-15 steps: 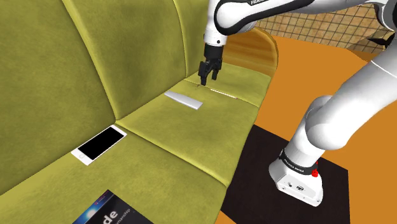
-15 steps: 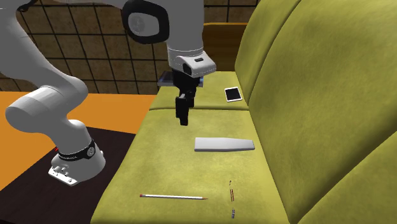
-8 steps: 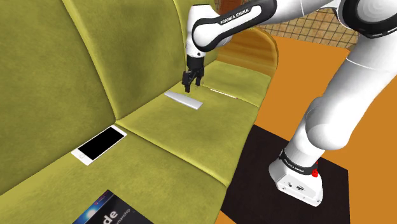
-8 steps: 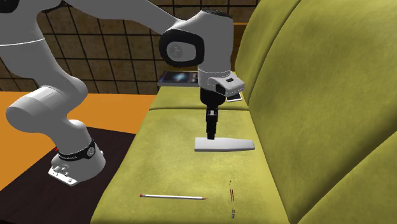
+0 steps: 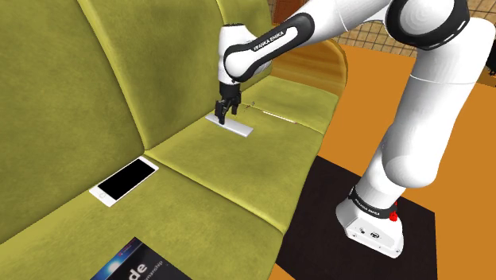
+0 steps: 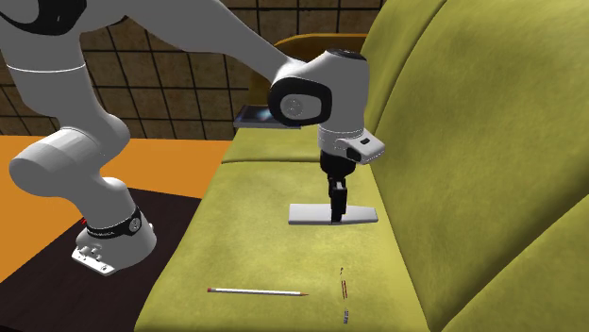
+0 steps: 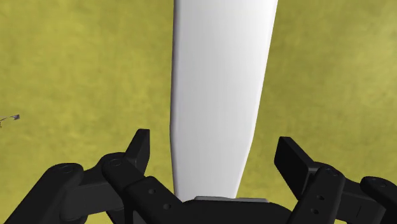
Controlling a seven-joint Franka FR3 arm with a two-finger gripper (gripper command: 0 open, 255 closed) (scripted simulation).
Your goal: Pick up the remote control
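The remote control (image 5: 238, 127) is a flat, plain white, tapering slab lying on the olive-green sofa seat (image 5: 238, 171). In the second exterior view the remote (image 6: 307, 214) lies crosswise on the cushion. My black gripper (image 5: 221, 115) points straight down over it, and its tips (image 6: 337, 213) are low at the remote's level. In the wrist view the remote (image 7: 219, 83) runs lengthwise between the fingers of the gripper (image 7: 216, 153). The fingers (image 7: 140, 146) stand wide apart on either side of it, with a gap at each side. The gripper is open and holds nothing.
A white-framed phone (image 5: 123, 180) and a dark book (image 5: 135, 266) lie further along the seat. A pencil (image 6: 257, 291) and a thin pen (image 6: 344, 294) lie on the cushion beyond the remote. The sofa back (image 5: 95, 71) rises close behind. The arm's base (image 5: 370, 223) stands on a dark mat.
The gripper moved from above the seat's front part towards the sofa back and came down over the remote. Its fingers stayed open. The remote has not moved.
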